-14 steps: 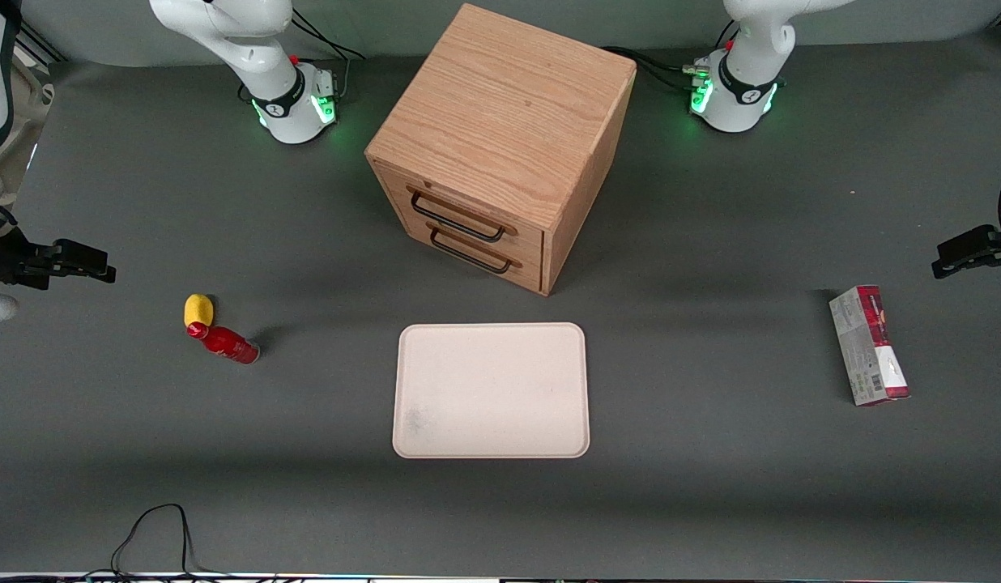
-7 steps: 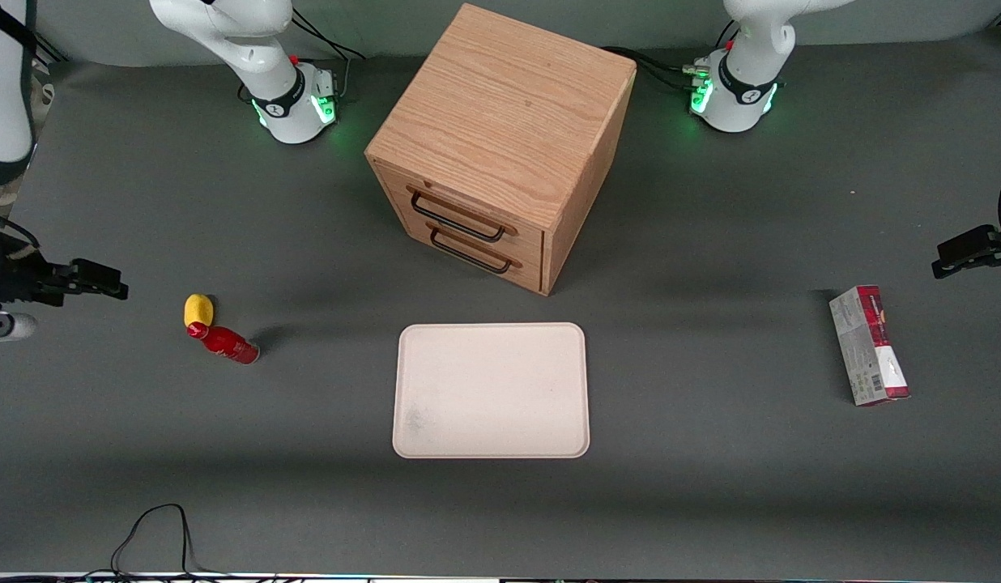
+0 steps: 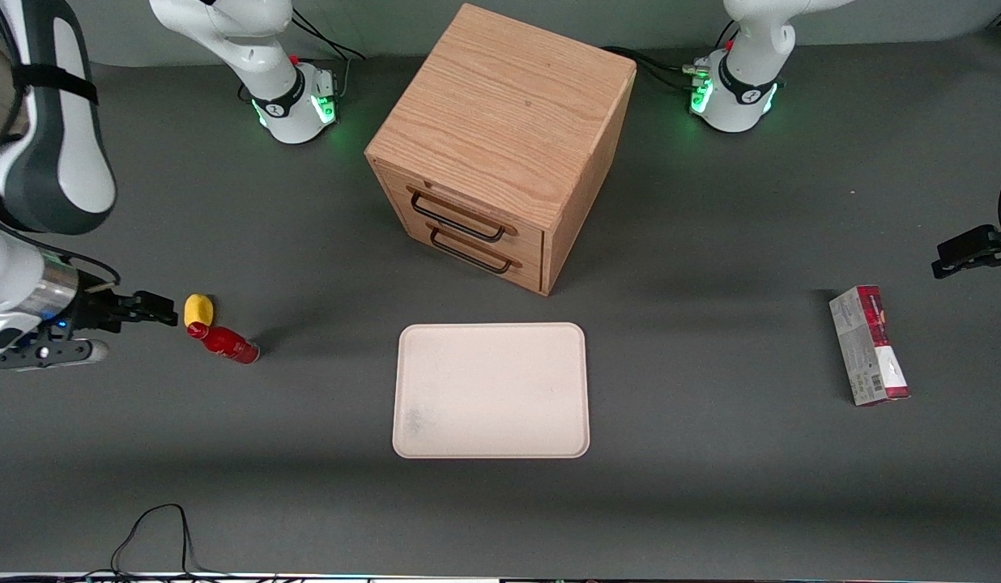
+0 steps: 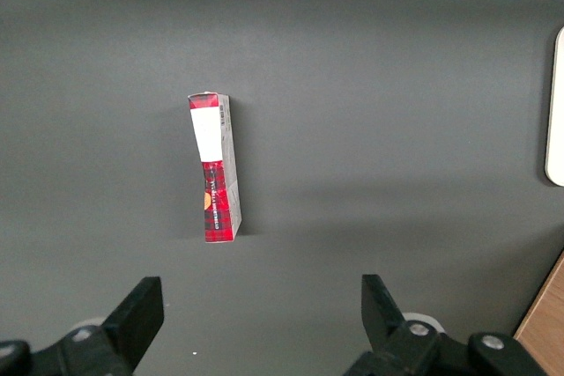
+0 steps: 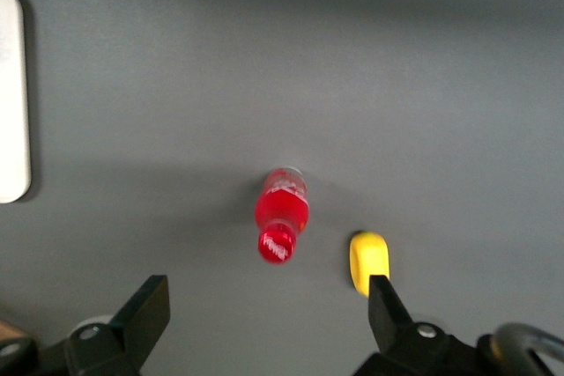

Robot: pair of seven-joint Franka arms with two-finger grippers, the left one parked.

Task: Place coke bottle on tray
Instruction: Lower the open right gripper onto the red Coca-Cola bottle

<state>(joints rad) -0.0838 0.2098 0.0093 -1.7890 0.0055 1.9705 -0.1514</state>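
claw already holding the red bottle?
No. The open claw is apart from the small glossy red bottle, which stands on the grey table beside a yellow lump.

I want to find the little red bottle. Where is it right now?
The coke bottle stands on the table toward the working arm's end, right beside the yellow lump, well apart from the tray. The open gripper is close by.

Soft light fell from above. The drawer cabinet (image 3: 500,146) threw a faint shadow. The view from the gripper (image 5: 266,295), near the coke bottle (image 5: 281,213), looked blurry.
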